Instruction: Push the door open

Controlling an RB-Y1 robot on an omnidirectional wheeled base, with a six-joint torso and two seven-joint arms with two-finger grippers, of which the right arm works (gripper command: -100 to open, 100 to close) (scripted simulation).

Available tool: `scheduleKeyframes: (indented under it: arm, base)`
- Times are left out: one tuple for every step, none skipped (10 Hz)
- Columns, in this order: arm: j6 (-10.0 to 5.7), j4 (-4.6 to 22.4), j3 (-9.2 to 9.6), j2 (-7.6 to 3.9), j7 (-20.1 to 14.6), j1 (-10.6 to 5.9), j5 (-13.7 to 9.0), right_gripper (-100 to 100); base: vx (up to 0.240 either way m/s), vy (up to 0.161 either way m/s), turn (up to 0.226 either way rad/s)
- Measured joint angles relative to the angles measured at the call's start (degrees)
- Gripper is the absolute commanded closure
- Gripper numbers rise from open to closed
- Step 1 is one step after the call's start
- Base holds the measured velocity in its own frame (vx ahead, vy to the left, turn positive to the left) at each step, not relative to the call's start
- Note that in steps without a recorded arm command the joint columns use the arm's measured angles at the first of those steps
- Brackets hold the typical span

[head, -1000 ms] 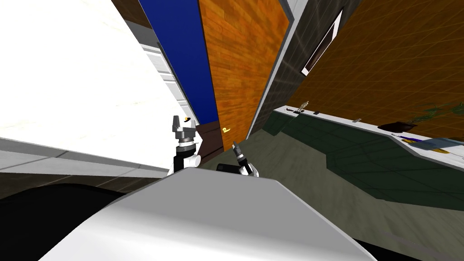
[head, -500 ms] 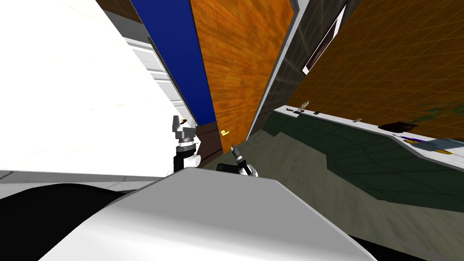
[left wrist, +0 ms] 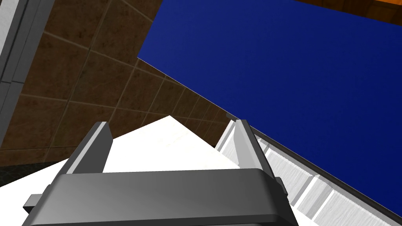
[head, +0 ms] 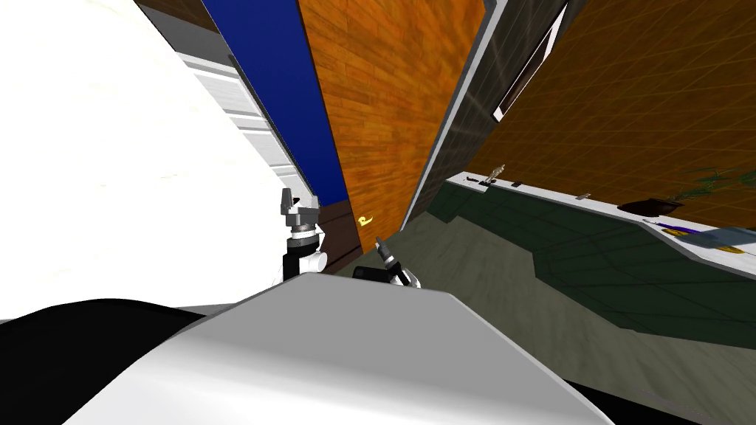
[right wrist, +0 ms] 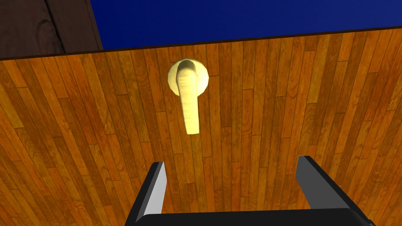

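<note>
Orange plank-wood door [right wrist: 282, 117] stands flat ahead of our right gripper [right wrist: 232, 163]. The gripper's two blade fingers are spread wide and hold nothing. We cannot tell whether the tips touch the planks.

The main risk, as we judge it, is the pale yellow lever handle [right wrist: 189, 104]. It hangs just beyond the fingertips, closer to one blade's line than to the other. A drift toward it could hook a blade on the lever, so we would twist it instead of pushing. Thin tips on a smooth face may also skid toward the door's free edge just past the handle, where the flat blue surface [right wrist: 235, 17] begins.

Our left gripper [left wrist: 171, 124] is also open and empty, raised beside the white wall [head: 111, 147].
</note>
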Motion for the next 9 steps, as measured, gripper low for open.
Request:
scheduleKeyframes:
  arm:
    - [-0.11,1.1,0.48,0.17,-0.1,-0.55,0.0,-100]
    - [-0.4,2.3,0.96,0.21,-0.2,-1.05,-0.1,-100]
    - [-0.82,3.4,1.48,0.13,-0.3,-1.37,-0.1,-100]
    - [-1.23,4.6,2.02,0.14,-0.4,-1.74,-0.1,-100]
    - [-1.72,6.2,2.61,0.17,-0.6,-2.33,-0.2,-100]
    - [-1.84,6.3,2.67,0.17,-0.6,-2.42,-0.2,-100]
    - [-1.89,6.6,2.51,0.35,-0.5,-2.46,-0.2,-100]
    - [-1.96,7.0,2.28,0.66,-0.4,-2.51,-0.1,-100]
    - [-2.02,7.3,2.08,0.91,-0.3,-2.58,-0.1,-100]
  base:
    - [0.126,0.035,-0.023]
    - [0.14,0.038,-0.03]
    - [0.171,0.019,-0.03]
    - [0.248,0.023,-0.035]
    - [0.12,0.015,-0.006]
    - [0.104,0.066,0.048]
    - [0.176,0.112,0.044]
    - [0.162,0.13,0.029]
    - [0.194,0.174,0.051]
